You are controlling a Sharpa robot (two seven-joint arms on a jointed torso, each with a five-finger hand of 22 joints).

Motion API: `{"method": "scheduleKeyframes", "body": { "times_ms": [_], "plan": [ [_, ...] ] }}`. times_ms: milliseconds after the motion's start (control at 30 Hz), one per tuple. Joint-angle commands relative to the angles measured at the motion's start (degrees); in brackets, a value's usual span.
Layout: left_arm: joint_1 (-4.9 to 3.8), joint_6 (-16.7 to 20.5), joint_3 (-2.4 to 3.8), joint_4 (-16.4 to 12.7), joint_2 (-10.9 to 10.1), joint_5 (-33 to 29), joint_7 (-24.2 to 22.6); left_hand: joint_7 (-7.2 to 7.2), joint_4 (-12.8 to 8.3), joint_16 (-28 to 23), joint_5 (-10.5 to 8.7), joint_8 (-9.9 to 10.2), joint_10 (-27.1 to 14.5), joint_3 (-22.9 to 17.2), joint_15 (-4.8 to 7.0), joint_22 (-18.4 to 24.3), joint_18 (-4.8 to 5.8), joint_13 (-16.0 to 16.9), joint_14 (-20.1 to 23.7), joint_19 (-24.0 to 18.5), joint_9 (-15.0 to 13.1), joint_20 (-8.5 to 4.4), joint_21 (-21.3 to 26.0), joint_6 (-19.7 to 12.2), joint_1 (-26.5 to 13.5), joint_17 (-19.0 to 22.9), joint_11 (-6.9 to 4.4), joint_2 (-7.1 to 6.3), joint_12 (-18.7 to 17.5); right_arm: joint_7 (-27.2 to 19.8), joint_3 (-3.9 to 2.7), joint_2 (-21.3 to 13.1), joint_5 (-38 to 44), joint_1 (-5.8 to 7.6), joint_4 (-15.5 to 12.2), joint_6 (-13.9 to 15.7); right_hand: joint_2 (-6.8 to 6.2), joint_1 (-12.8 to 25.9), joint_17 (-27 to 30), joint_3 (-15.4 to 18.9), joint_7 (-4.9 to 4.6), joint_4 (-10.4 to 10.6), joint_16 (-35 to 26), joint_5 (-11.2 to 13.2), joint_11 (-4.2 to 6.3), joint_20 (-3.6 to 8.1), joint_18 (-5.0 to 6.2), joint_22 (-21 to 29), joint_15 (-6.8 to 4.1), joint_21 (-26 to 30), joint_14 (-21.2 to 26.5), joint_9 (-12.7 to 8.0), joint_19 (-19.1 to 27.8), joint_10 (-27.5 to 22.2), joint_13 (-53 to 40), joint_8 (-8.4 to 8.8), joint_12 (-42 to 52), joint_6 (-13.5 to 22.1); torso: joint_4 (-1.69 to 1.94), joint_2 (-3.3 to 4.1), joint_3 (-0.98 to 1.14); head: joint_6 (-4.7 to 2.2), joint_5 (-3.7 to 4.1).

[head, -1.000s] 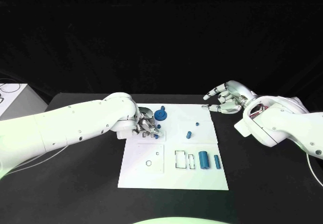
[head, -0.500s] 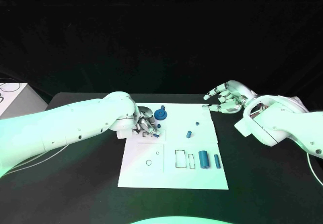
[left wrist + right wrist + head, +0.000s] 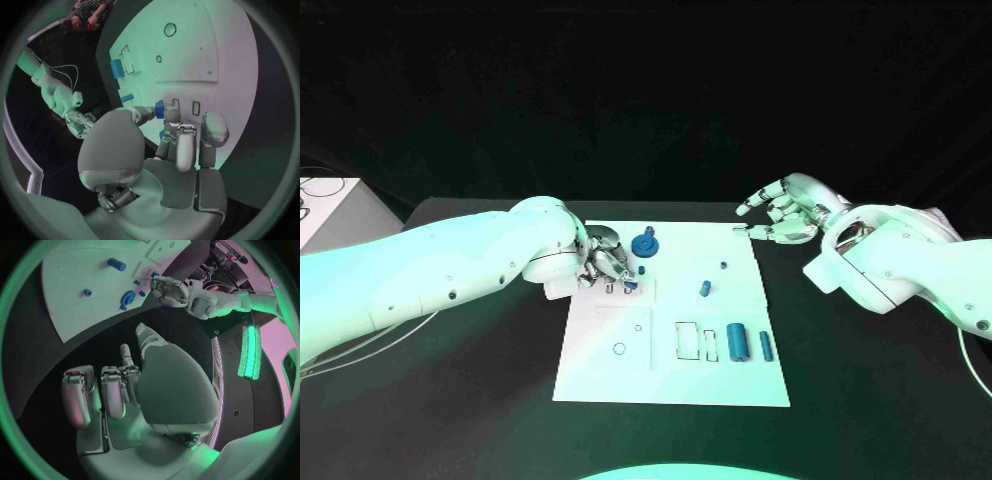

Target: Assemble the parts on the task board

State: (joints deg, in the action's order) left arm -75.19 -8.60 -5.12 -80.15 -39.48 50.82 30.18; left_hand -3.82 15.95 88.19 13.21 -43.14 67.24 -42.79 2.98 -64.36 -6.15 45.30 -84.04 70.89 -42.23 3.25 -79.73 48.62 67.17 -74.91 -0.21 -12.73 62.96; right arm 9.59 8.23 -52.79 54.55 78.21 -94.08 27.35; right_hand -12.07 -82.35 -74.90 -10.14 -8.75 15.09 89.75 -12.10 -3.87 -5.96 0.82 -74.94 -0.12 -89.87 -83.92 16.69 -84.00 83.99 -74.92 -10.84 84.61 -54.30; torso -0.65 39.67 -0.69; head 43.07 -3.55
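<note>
While my left robot hand (image 3: 607, 262) rests over the far left part of the white task board (image 3: 661, 375), its fingertips (image 3: 164, 111) pinch a small blue part (image 3: 159, 108) just above a slot. My right robot hand (image 3: 783, 215) hovers empty, fingers spread, past the board's far right corner above the black table (image 3: 877, 400).

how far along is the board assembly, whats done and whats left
Early to middle stage, as far as the views show. Looks done: the blue round part stands on the task board, near its far edge. In hand: the left hand works a small blue piece at its fingertips over the slots. Left: two blue cylinders and three small pieces lie loose; the right hand hovers off the board holding nothing.
</note>
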Motion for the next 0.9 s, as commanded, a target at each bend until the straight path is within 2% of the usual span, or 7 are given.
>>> {"method": "scheduleKeyframes", "body": {
  "times_ms": [33,67,100,367,633,767,900],
  "plan": [
    [-0.08,2.67,0.09,-0.69,-0.23,-0.56,-0.40,0.28,-12.33,0.40,2.51,-0.34,1.16,-12.23,0.58,-0.98,0.72,0.66,-4.54,1.05,-5.61,-0.15,-0.59,0.96,-1.63,-11.43,-0.32,-0.43,0.56,-0.25,-0.02,0.00,0.37,0.00,0.13,-0.83,-0.13,-0.37,-14.11,-0.26,-0.06,0.07,-0.24,-0.39,-0.19,0.10,-0.82,-15.06,0.02,-0.13,-5.80,-0.08,-6.00,1.26,-10.50,-0.19,-0.24,0.46,-0.02,0.04,0.02,0.17,-0.20],
    [-0.09,2.88,0.09,-0.86,-0.33,0.00,-0.37,0.32,-12.51,0.46,2.88,-0.36,1.33,-12.33,0.63,-1.17,0.77,0.76,-4.61,1.22,-5.70,-0.21,-0.68,1.06,-1.87,-11.58,-0.40,-0.51,0.63,-0.25,-0.02,0.01,0.37,0.00,0.18,-0.87,-0.13,-0.37,-14.11,-0.26,-0.06,0.07,-0.24,-0.39,-0.19,0.10,-0.82,-15.06,0.02,-0.13,-5.80,-0.08,-6.00,1.26,-10.50,-0.19,-0.24,0.46,-0.05,0.06,0.02,0.19,-0.26],
    [-0.09,2.98,0.10,-0.98,-0.39,0.55,-0.35,0.54,-13.10,0.72,4.39,-0.47,2.10,-12.58,0.85,-1.90,0.92,1.36,-4.90,1.87,-5.96,-0.42,-1.02,1.55,-2.61,-12.25,-0.63,-0.90,1.06,-0.25,-0.02,0.03,0.36,-0.01,0.23,-0.90,-0.13,-0.37,-14.11,-0.26,-0.06,0.07,-0.24,-0.39,-0.19,0.10,-0.82,-15.06,0.02,-0.13,-5.80,-0.08,-6.00,1.26,-10.50,-0.19,-0.24,0.46,-0.05,0.10,0.02,0.17,-0.32],
    [-0.09,3.44,-0.41,-1.12,-0.11,6.87,0.11,1.37,-14.87,1.55,9.36,-0.66,4.04,-13.42,1.67,-4.00,1.36,1.61,-5.74,3.80,-6.80,-1.24,-1.99,3.23,-4.91,-14.42,-1.46,-1.55,1.32,-0.25,0.00,0.15,0.29,-0.04,0.52,-1.14,-0.17,-0.34,-14.11,-0.25,-0.07,0.10,-0.24,-0.39,-0.20,0.09,-0.82,-15.06,0.03,-0.13,-5.80,-0.09,-6.00,1.25,-10.49,-0.20,-0.25,0.49,-0.07,0.08,0.10,0.61,-0.67],
    [-0.06,5.14,-1.08,-0.73,0.58,11.69,0.49,1.54,-15.30,1.65,10.31,-0.74,4.33,-13.58,1.84,-4.74,1.52,1.31,-5.83,4.42,-7.00,-1.42,-2.30,3.53,-5.32,-14.69,-1.64,-1.70,1.17,-0.35,0.00,0.13,0.25,-0.06,0.66,-1.10,-0.18,-0.30,-14.06,-0.24,-0.07,0.13,-0.27,-0.38,-0.20,0.09,-0.82,-15.06,0.03,-0.13,-5.78,-0.09,-6.00,1.29,-10.53,-0.21,-0.20,0.50,-0.16,0.08,0.07,0.79,-0.96],
    [-0.05,5.08,-1.49,-0.86,0.59,13.02,0.57,1.56,-15.37,1.64,10.43,-0.75,4.37,-13.63,1.87,-4.71,1.51,1.25,-5.83,4.42,-7.03,-1.45,-2.30,3.58,-5.36,-14.67,-1.67,-1.71,1.14,-0.35,0.00,0.18,0.17,-0.06,0.78,-1.04,-0.22,-0.09,-14.01,-0.17,-0.11,0.29,-0.30,-0.37,-0.23,0.08,-0.82,-15.06,0.04,-0.13,-5.77,-0.12,-6.00,1.06,-10.31,-0.18,-0.48,0.65,-0.25,0.08,0.07,1.11,-1.46],
    [-0.02,5.15,-1.88,-0.91,0.70,14.16,0.62,1.64,-15.63,1.66,10.96,-0.80,4.59,-13.81,1.96,-4.84,1.54,1.37,-5.84,4.56,-7.12,-1.55,-2.37,3.76,-5.51,-14.72,-1.75,-1.77,1.22,-0.45,0.00,0.19,-0.24,-0.06,0.86,-0.83,-0.23,0.06,-13.43,-0.14,-0.13,0.43,-0.59,-0.37,-0.26,0.06,-0.82,-15.06,0.06,-0.13,-5.60,-0.16,-6.00,0.48,-9.77,-0.16,-1.15,0.79,-0.10,0.16,-0.03,1.17,-1.42]
  ]
}}
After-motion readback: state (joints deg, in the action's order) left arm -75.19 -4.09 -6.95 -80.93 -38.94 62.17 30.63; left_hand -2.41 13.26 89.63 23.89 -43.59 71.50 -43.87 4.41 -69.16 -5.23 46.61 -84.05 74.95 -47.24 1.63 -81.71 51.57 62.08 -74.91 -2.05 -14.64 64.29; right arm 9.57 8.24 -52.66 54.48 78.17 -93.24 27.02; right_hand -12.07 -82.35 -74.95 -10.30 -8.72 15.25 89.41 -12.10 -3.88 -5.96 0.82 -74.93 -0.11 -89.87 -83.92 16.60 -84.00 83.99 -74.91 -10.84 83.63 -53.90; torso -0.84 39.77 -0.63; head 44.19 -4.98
